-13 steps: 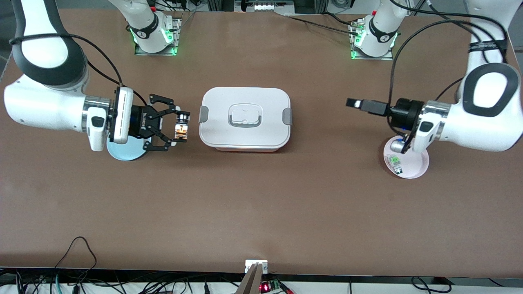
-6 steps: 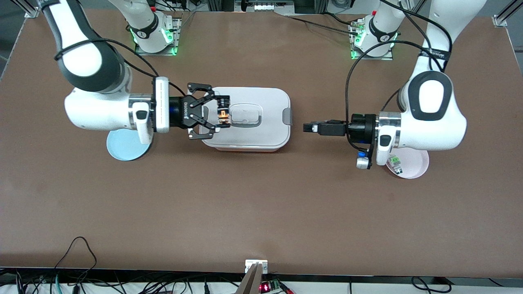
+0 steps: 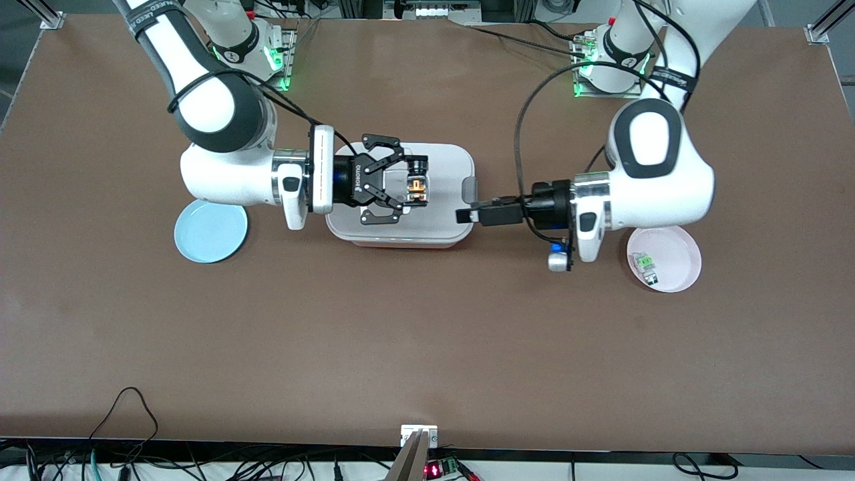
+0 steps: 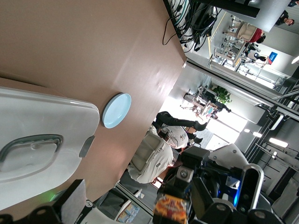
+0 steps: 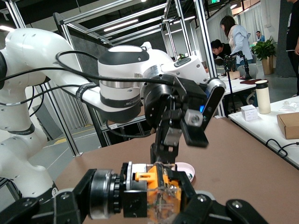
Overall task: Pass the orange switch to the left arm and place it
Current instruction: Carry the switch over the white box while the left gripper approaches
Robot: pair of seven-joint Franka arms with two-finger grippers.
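My right gripper point(image 3: 419, 189) is shut on the orange switch point(image 3: 417, 190) and holds it above the lid of the white box point(image 3: 441, 224). The right wrist view shows the switch point(image 5: 161, 193) clamped between the black fingers. My left gripper point(image 3: 465, 215) is open and empty. It hovers beside the box's grey latch at the left arm's end and points at the switch. From the left wrist, the switch point(image 4: 172, 207) shows a short way ahead, past one finger point(image 4: 74, 205). The two grippers are apart.
A blue plate point(image 3: 210, 232) lies on the table toward the right arm's end. A pink plate point(image 3: 678, 267) toward the left arm's end holds a clear-white component with green parts point(image 3: 645, 264). The box lid point(image 4: 42, 121) shows under the left wrist.
My right gripper carried the switch from beside the box to over its lid. My left gripper moved from over the pink plate toward the box's latch end.
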